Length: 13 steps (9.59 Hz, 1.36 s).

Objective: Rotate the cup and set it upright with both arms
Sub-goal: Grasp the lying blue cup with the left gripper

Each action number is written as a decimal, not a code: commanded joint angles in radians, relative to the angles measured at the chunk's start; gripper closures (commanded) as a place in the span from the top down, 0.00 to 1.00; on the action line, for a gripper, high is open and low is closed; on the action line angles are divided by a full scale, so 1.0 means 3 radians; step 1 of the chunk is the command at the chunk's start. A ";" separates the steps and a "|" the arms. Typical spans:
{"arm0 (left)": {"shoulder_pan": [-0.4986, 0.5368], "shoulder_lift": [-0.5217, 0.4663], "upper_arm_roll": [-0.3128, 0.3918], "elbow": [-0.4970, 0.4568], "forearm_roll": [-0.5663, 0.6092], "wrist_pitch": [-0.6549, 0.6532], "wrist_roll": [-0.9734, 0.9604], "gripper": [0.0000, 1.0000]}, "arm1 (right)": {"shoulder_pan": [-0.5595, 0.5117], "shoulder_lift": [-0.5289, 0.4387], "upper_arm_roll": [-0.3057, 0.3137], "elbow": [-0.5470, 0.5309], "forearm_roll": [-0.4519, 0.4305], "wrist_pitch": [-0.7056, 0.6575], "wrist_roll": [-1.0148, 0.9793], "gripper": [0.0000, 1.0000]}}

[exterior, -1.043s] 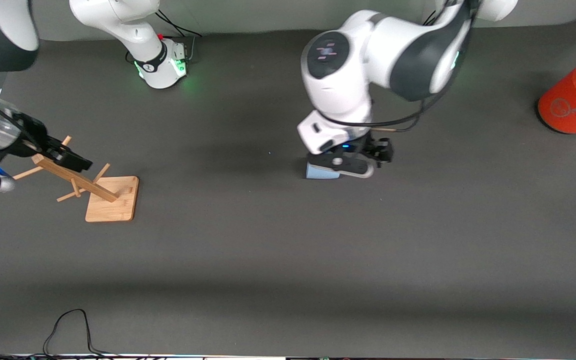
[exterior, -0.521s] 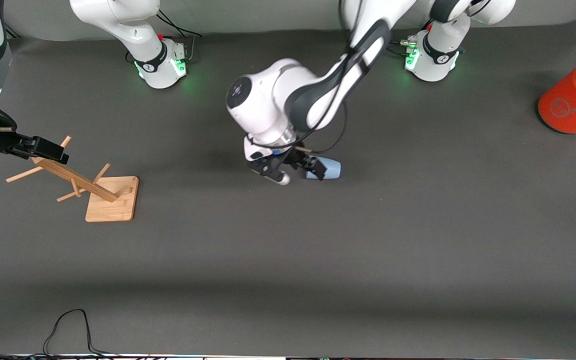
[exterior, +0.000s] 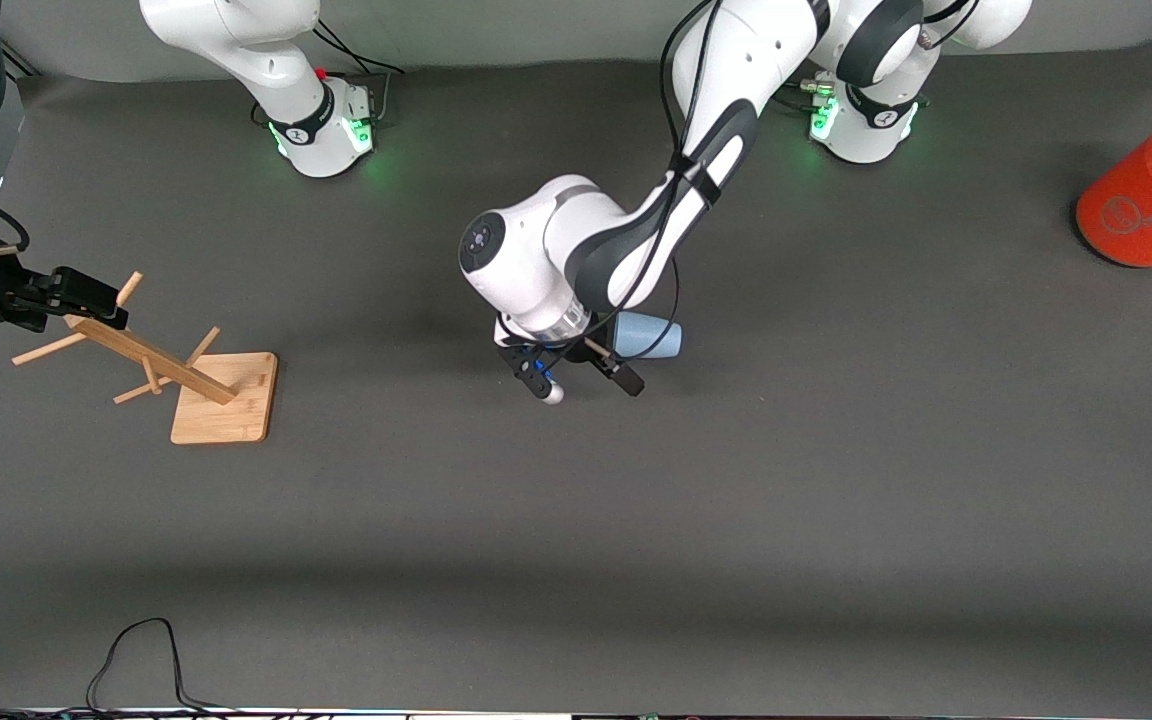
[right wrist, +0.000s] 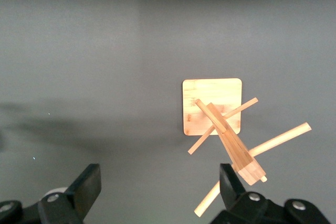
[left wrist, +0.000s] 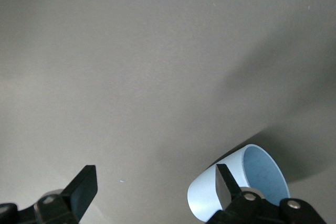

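Writing: you can read none; the orange cylinder (exterior: 1149, 200) shows a faint round emblem on its side, too small to make out.
Containers: you have two. The cup (exterior: 648, 335), pale blue, lies on its side on the counter (exterior: 836, 500) near the middle, and its open mouth shows an empty inside in the left wrist view (left wrist: 262, 174). The orange cylinder, with a grey lid, stands at the left arm's end of the counter, contents hidden.
Count: one cup, one orange cylinder, one wooden rack (exterior: 198, 378) with pegs on a square base, two arms.
Left gripper (exterior: 586, 385): your fingers are spread wide with nothing between them, low over the counter just beside the cup; one finger (left wrist: 224, 187) shows in front of the cup's rim, and whether it touches cannot be told.
Right gripper (exterior: 86, 297): your fingers are spread wide and grip nothing, over the top of the wooden rack (right wrist: 228, 129) at the right arm's end of the counter.
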 commanded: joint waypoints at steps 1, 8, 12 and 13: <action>-0.0046 0.0128 0.0027 0.0041 0.0086 -0.0022 0.0148 1.00 | -0.0168 -0.0109 0.0113 -0.0093 -0.0005 0.0033 -0.0086 1.00; -0.0159 0.0149 0.0027 -0.0194 0.0194 -0.0073 0.0097 0.98 | -0.0240 -0.0104 0.0241 -0.0098 0.0010 0.0033 -0.0086 1.00; -0.0149 0.0093 0.0042 -0.0170 0.0184 -0.0124 0.0193 0.97 | -0.0245 -0.0074 0.0221 -0.0073 0.0025 0.0043 -0.0086 1.00; -0.0103 0.0087 0.0037 -0.0017 0.0143 -0.0221 0.0280 0.97 | -0.0245 -0.0069 0.0221 -0.0032 0.0025 0.0038 -0.0086 1.00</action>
